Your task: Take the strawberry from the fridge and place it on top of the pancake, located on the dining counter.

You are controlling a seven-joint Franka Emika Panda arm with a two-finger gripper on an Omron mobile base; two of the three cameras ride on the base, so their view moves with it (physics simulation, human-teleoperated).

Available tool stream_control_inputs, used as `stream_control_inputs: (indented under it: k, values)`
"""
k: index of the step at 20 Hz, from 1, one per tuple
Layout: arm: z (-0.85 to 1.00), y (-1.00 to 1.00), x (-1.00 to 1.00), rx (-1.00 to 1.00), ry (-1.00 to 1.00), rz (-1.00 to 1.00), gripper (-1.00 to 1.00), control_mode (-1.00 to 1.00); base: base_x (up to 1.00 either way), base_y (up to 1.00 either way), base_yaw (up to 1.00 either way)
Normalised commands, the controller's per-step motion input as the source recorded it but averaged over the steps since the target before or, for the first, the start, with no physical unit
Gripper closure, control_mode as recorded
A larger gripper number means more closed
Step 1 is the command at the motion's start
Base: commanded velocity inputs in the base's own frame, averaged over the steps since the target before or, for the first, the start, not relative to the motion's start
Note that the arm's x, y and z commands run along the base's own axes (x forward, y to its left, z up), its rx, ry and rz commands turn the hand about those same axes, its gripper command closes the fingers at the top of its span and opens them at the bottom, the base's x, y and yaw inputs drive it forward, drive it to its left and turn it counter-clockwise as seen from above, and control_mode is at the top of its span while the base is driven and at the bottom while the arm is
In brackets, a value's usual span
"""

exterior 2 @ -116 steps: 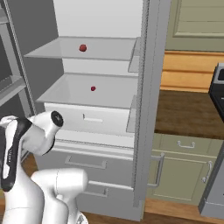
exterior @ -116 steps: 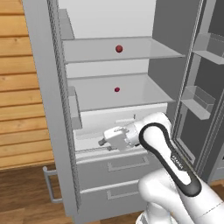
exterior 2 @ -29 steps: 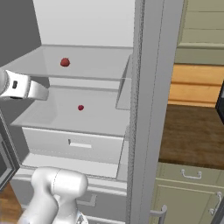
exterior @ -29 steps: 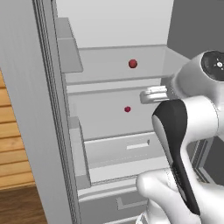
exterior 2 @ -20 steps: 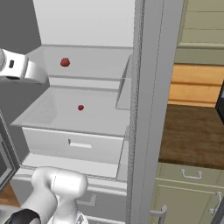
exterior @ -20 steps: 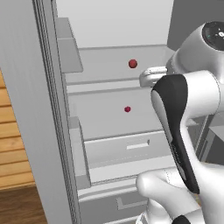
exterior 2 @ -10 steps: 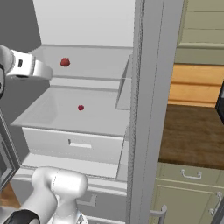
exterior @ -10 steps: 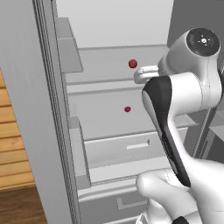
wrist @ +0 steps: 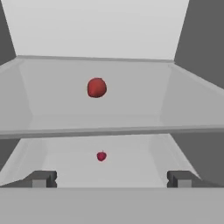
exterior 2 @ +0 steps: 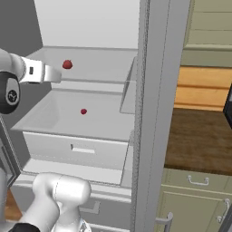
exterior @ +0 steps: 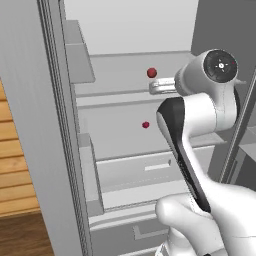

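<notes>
Now the white arm's spread gripper (exterior: 156,87) has risen to the tall grey fridge's (exterior: 45,125) upper shelf (wrist: 109,131), facing the larger red strawberry.

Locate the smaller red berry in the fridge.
The small dark red berry sits mid-shelf on the lower white fridge shelf, below the larger red berry on the upper shelf.

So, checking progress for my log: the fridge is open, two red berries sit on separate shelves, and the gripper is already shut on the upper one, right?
Not shut: the hand view shows the gripper open, fingertips wide apart, short of the upper berry. The fridge is open, with the lower berry one shelf down.
</notes>
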Motion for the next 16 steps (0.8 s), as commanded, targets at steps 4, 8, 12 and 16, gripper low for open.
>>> stream_control_inputs:
  k: [4, 8, 12, 16]
  values:
    - [0.40, 0.00, 0.32, 0.00, 0.00, 0.00, -1.00, -1.00, 0.00, 0.00, 0.00]
    - [0.12, 0.00, 0.26, 0.00, 0.00, 0.00, -1.00, -1.00, 0.00, 0.00, 0.00]
    - [-0.02, 0.00, 0.13, 0.00, 0.02, 0.00, -1.00, -1.00, 0.00, 0.00, 0.00]
    - [-0.06, 0.00, 0.13, 0.00, 0.02, 0.00, -1.00, -1.00, 0.00, 0.00, 0.00]
